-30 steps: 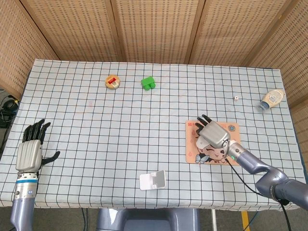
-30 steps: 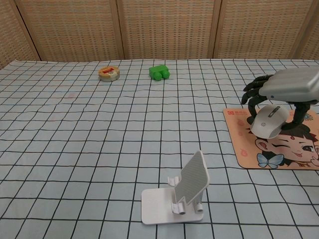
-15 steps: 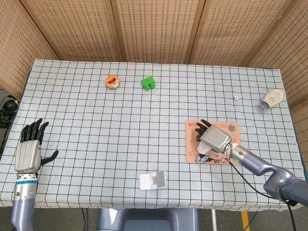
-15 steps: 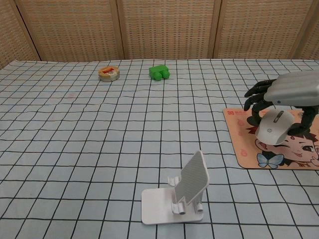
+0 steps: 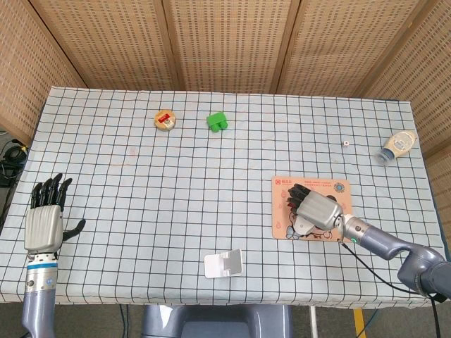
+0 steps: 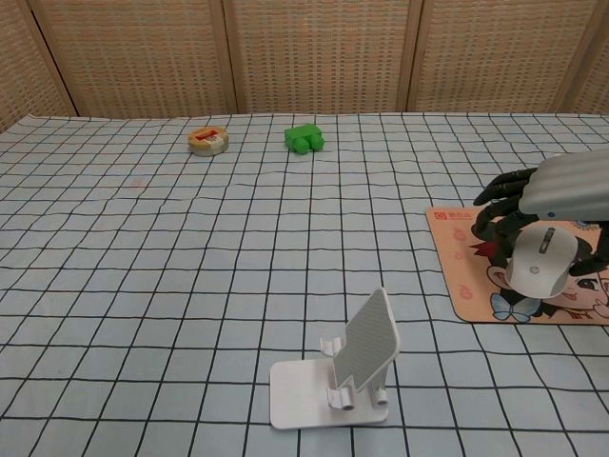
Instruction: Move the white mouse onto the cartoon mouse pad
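Note:
The cartoon mouse pad (image 5: 283, 211) lies on the checked cloth at the right front. My right hand (image 5: 315, 209) hovers low over it and covers the white mouse in the head view. In the chest view, the white mouse (image 6: 540, 265) sits under my right hand (image 6: 561, 190), whose dark fingers (image 6: 497, 205) curl around it. The mouse is held tilted low over the mouse pad (image 6: 463, 286), over the cartoon face; whether it touches the pad I cannot tell. My left hand (image 5: 44, 222) hangs at the table's left front edge, fingers spread, holding nothing.
A white phone stand (image 5: 224, 264) (image 6: 347, 367) stands near the front edge, left of the pad. At the back are a green block (image 5: 217, 122) and a round tin (image 5: 165, 119). A bottle (image 5: 397, 146) and a small die (image 5: 345, 144) lie far right.
My right hand has moved slightly toward the front right with the mouse, still low over the pad. My left hand has barely shifted.

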Controlling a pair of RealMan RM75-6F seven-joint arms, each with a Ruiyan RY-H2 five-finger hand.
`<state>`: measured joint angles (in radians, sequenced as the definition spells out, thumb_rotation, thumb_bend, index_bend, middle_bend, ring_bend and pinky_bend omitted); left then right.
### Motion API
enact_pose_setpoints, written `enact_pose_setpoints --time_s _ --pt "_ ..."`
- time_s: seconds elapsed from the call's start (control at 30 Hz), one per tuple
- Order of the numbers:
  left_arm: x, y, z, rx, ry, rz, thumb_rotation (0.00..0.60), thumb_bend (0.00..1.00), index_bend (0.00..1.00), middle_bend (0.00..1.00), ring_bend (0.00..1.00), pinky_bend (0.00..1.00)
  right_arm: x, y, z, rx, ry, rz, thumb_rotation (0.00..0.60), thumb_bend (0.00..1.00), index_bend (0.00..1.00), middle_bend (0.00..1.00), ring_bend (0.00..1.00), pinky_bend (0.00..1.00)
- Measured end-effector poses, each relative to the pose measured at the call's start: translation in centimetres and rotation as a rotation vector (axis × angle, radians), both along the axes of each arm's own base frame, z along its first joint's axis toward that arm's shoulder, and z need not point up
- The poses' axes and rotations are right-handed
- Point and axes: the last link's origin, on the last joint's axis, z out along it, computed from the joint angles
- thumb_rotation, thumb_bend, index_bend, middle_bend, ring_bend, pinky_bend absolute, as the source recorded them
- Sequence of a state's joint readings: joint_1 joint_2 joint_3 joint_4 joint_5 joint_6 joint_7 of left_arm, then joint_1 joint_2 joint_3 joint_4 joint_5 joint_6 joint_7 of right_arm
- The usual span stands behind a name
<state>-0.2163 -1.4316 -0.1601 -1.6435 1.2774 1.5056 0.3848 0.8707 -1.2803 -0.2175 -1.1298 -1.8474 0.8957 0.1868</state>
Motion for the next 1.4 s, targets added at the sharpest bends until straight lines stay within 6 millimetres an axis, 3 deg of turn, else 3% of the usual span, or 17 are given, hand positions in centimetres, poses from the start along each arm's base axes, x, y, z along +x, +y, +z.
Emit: enact_pose_setpoints --time_s 0.87,1.07,1.23,1.4 --pt "-0.3 0.3 0.1 0.010 -0.013 0.014 0.600 0.20 0.10 0.00 0.00 0.00 -0.2 -2.3 -0.9 -0.033 0.074 0.107 0.600 0.37 0.63 0.23 0.03 0.06" --pt "-0.3 0.3 0.2 0.012 -0.019 0.018 0.600 0.20 0.10 0.00 0.00 0.00 -0.3 -2.4 -1.1 -0.044 0.105 0.136 0.600 0.28 0.50 0.15 0.00 0.01" --pt "-0.2 0.3 0.2 0.011 -0.025 0.019 0.600 0.20 0.10 0.00 0.00 0.00 -0.2 -2.2 -1.1 -0.053 0.099 0.164 0.600 0.26 0.36 0.10 0.00 0.00" --pt "-0.2 0.2 0.3 0.015 -0.032 0.017 0.600 0.20 0.10 0.00 0.00 0.00 -0.2 -2.1 -1.0 -0.065 0.091 0.159 0.600 0.26 0.32 0.09 0.00 0.00"
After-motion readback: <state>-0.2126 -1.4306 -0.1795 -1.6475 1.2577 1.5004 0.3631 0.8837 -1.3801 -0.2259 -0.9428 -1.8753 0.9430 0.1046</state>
